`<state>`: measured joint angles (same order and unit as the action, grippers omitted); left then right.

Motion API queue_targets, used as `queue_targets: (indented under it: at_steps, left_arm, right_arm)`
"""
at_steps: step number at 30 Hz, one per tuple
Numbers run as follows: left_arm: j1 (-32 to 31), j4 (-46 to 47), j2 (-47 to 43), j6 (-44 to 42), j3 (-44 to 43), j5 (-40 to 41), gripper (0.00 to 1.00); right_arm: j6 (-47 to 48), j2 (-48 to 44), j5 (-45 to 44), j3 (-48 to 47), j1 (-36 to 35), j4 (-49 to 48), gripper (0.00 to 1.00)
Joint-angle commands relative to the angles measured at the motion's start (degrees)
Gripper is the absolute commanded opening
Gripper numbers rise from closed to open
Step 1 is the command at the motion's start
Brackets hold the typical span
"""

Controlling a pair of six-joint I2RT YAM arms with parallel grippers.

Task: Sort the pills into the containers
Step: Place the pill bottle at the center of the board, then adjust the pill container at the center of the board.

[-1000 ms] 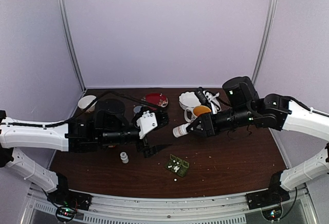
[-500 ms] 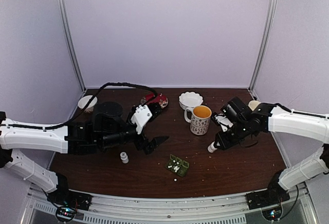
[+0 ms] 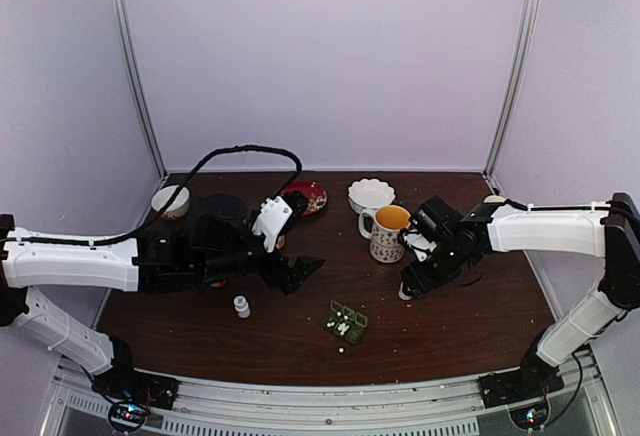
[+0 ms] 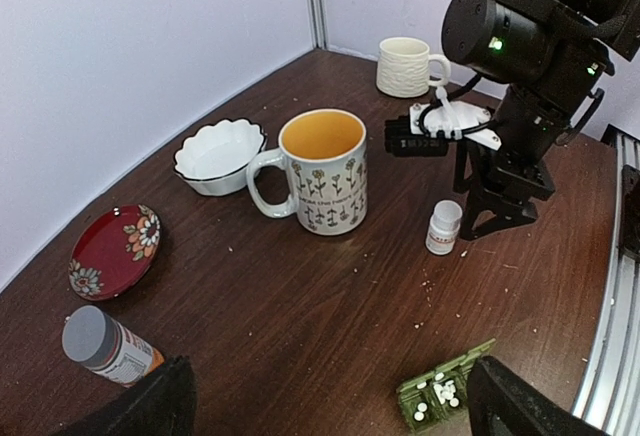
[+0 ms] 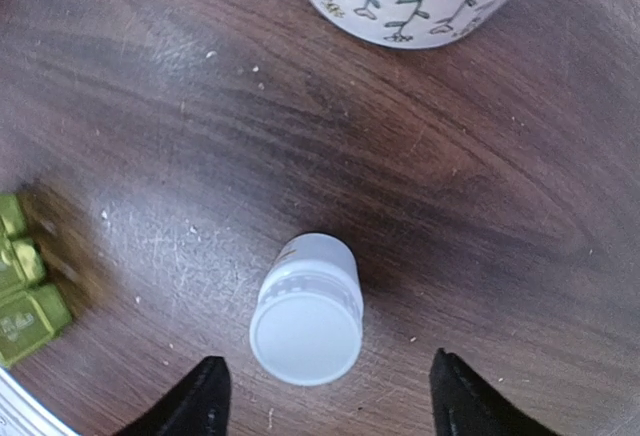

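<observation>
The dark-green pill box [image 3: 345, 322] lies flat near the front edge of the table [image 3: 480, 326], a little right of centre and between the two arms. Its long axis sits askew to that edge, a diagonal in the top view, and its lids stand open, facing upward. White pills [image 4: 441, 392] show in several compartments. One loose pill [image 3: 341, 349] rests on the wood between the box and the front edge.

The left gripper [image 3: 300, 272] hangs over the table to the back-left of the box, its fingers spread wide with nothing between them. The right gripper [image 5: 330, 396] points down at a small white bottle [image 5: 306, 322], which stands upright with its cap on. Its fingers are apart, one on either side of the bottle, with bare wood showing in both gaps — no contact. This bottle stands between the patterned mug [image 3: 388, 232] and the box, apart from both.

Bare wood lies open to the left and right of the box. A second white bottle [image 3: 241, 306] stands well off to its left. Toward the front the margin is slim — only the stray pill's strip of table.
</observation>
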<state>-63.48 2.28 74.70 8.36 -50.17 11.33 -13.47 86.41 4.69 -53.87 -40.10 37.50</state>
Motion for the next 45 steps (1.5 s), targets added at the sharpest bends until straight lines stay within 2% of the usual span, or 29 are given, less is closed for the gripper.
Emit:
queue_targets:
  at_steps: [1,6,14,19,23,25,30,32,36,41,44,45]
  left_arm:
    - [0.17,0.84,1.46,3.53,-1.02,-0.49,0.98]
    - [2.66,1.14,4.94,14.12,-1.21,-8.38,0.93]
    - [2.93,-1.80,8.33,23.32,-0.19,-9.12,0.74]
    - [3.18,-6.04,10.44,24.86,-1.43,-9.65,0.68]
    - [3.62,-8.43,12.72,28.43,-1.95,-10.27,0.57]
    - [3.76,-10.03,14.21,30.72,-2.56,-10.87,0.52]
    - [3.44,-9.75,17.22,35.53,-1.88,-16.03,0.50]
    - [3.06,-8.98,18.04,36.02,-1.51,-17.08,0.48]
    - [2.66,-9.12,20.01,35.68,-2.34,-18.36,0.43]
    - [2.34,-9.49,22.18,36.10,-3.25,-20.54,0.36]
    - [2.11,-10.64,22.40,37.51,-3.40,-20.93,0.26]
    - [2.01,-10.65,22.32,38.08,-3.29,-21.30,0.20]
  right_arm:
    - [1.46,-3.40,-1.18,-0.35,0.40,1.40,0.75]
    - [2.09,-10.96,0.11,0.16,-0.17,2.03,0.71]
    - [2.03,-17.14,12.20,3.64,-4.17,-7.06,0.56]
    - [3.62,-13.38,14.28,2.88,-9.75,-11.17,0.53]
    - [2.30,-7.31,13.35,0.80,-11.04,-12.56,0.39]
    - [1.39,-5.23,14.00,0.52,-11.35,-14.50,0.35]
    - [-0.23,-2.11,15.87,0.56,-11.83,-19.45,0.32]
    - [-0.53,-1.15,14.14,0.18,-12.01,-19.86,0.32]
    - [-0.29,1.83,8.91,-1.71,-12.15,-18.89,0.17]
    - [0.13,5.42,8.78,-2.99,-13.37,-18.95,0.13]
    - [-0.65,6.38,9.30,-2.34,-13.84,-20.48,0.12]
    - [-1.09,6.61,9.60,-1.96,-13.91,-21.25,0.11]
